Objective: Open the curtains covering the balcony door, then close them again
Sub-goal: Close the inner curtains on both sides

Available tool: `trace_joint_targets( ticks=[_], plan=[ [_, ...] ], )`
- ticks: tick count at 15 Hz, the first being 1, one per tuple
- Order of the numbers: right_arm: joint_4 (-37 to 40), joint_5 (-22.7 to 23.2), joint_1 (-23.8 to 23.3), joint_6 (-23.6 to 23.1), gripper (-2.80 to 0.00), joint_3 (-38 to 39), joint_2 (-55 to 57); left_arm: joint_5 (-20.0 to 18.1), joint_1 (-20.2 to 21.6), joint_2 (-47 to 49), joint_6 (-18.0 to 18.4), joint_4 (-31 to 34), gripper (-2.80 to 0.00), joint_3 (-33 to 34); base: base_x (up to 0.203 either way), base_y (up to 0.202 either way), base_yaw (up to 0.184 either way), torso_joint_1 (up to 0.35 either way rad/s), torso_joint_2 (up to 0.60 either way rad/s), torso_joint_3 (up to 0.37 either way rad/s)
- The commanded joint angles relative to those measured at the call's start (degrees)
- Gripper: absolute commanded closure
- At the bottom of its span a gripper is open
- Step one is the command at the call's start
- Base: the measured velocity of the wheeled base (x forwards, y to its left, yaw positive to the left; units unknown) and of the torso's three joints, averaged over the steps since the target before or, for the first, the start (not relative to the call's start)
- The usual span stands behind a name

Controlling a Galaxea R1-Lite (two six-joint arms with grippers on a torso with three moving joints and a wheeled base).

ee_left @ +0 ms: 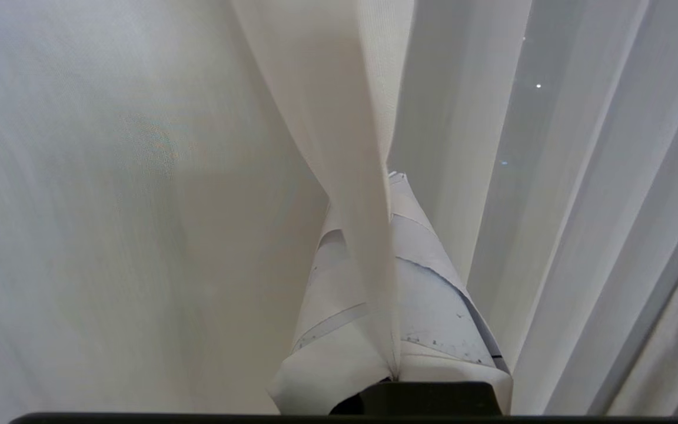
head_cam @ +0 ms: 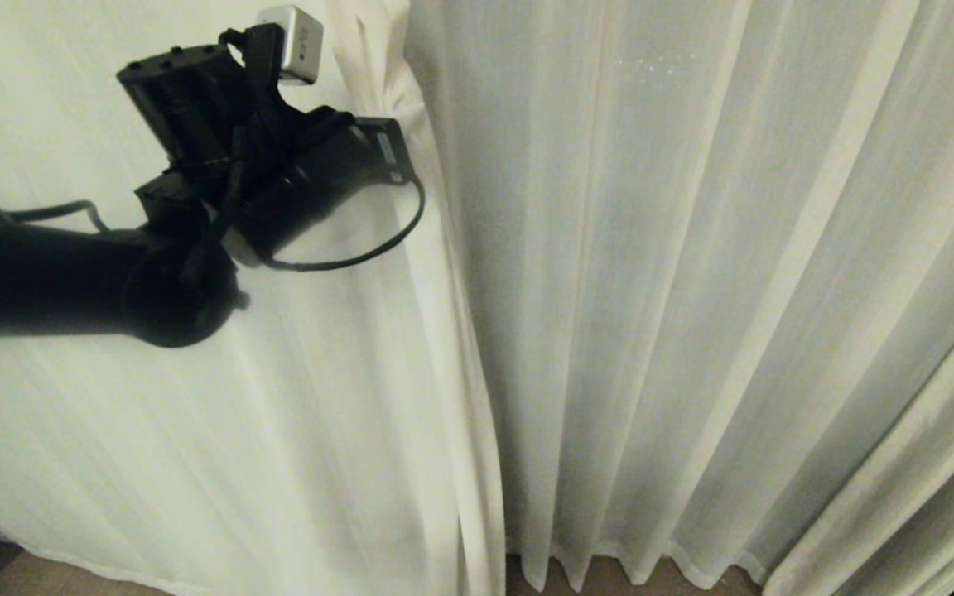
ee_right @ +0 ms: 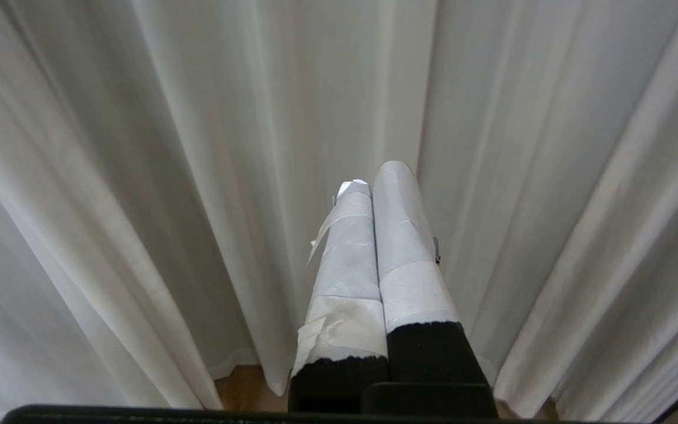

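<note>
**Curtain edge gripped; let go next**

The left hand (ee_left: 395,277) is clamped on the inner edge of the left panel of the curtains (head_cam: 411,108). The right hand (ee_right: 377,259), closed and empty, faces the right panel. Both panels hang drawn together, hiding the door. Next: open the left hand, letting go of the edge.

Light was soft and dim, falling on the curtains (head_cam: 692,290) from the room side, with gentle shadows in the pleats. In the head view the left arm (head_cam: 46,273) stood as a near-black, slightly blurred silhouette at left. Small bright specks showed in the fabric at upper right.
</note>
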Motion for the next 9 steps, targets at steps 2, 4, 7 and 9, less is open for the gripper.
trace_joint_targets(
  ticks=[2, 4, 7, 9],
  plan=[
    [-0.1, -0.02, 0.01, 0.01, 0.0, 0.0, 0.07, -0.08, 0.0, 0.13, 0.0, -0.38, 0.0, -0.01, 0.0, 0.0, 0.0, 0.0, 0.0, 0.0],
    [-0.08, -0.02, 0.01, 0.01, 0.0, 0.0, 0.07, -0.14, -0.01, 0.09, 0.02, -0.38, 0.0, -0.02, 0.0, 0.0, 0.0, 0.0, 0.0, 0.0],
    [-0.1, -0.02, 0.01, 0.01, 0.0, 0.0, 0.07, -0.84, -0.26, 0.41, 1.33, -0.38, 0.0, -0.32, 0.0, 0.0, 0.0, 0.0, 0.0, 0.0],
    [-0.1, -0.02, 0.01, 0.01, 0.0, 0.0, 0.07, -0.95, -1.19, 1.21, 1.77, -0.38, 0.0, -0.53, 0.0, 0.0, 0.0, 0.0, 0.0, 0.0]
  ],
)
